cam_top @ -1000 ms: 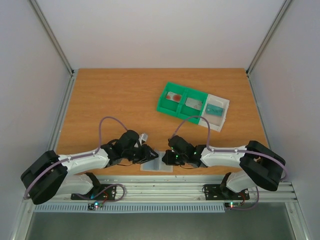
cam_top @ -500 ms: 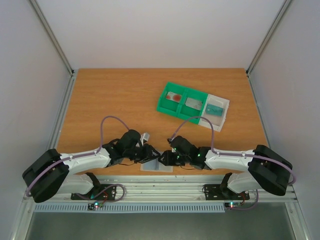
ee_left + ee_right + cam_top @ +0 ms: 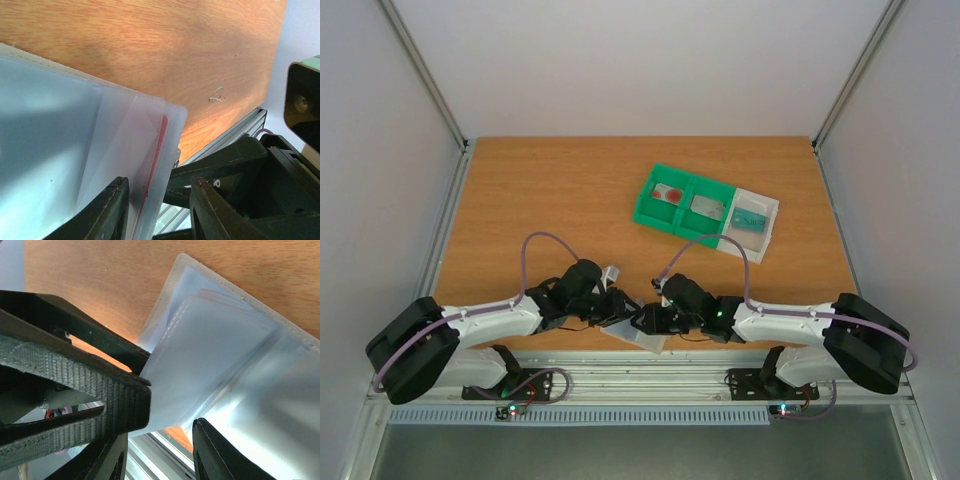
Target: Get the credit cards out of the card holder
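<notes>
Where the card holder lies: at the middle of the table's near edge, opened out between the two grippers, with one clear sleeve raised off its panel.
Left gripper: jaws narrow but apart; the sleeve's free edge lies in the gap and no clamp on it shows.
Right gripper: jaws likewise partly apart over the pale inner sleeves, close against the other arm's ribbed finger pad.
Credit cards: the edge of the dark red card shows inside a sleeve. I cannot make out the pale card. None is out.
Risk, slide: with neither pincer closed, a nudge could push the holder over the near edge onto the aluminium rail.
Risk, pinning: closing on sleeve and card together would trap the card inside, and the plastic looks slick.
Risk, contact: the fingers work so near each other that they may knock.
</notes>
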Motion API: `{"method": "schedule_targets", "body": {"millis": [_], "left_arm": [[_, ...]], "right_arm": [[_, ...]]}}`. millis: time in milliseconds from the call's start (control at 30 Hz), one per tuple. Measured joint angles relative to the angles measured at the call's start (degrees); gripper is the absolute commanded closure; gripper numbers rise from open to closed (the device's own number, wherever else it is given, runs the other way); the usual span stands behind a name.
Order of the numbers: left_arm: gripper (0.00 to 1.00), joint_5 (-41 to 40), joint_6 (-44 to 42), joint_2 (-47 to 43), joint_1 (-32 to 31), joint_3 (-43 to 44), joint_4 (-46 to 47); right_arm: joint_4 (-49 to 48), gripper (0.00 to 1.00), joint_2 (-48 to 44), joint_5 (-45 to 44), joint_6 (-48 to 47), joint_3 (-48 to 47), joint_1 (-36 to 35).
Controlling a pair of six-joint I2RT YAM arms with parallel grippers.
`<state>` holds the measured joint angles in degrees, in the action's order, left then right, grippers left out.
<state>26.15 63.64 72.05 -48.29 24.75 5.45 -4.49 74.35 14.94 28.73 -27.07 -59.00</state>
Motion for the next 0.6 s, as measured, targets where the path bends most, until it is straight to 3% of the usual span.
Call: {"method": "schedule_targets", "body": {"millis": [600], "left_arm": [[0.65, -0.39, 0.50, 0.11, -0.63, 0.07, 0.04]], "right_arm": [[1.18, 0.56, -4.81, -0.37, 4.55, 1.22, -0.22]]}}
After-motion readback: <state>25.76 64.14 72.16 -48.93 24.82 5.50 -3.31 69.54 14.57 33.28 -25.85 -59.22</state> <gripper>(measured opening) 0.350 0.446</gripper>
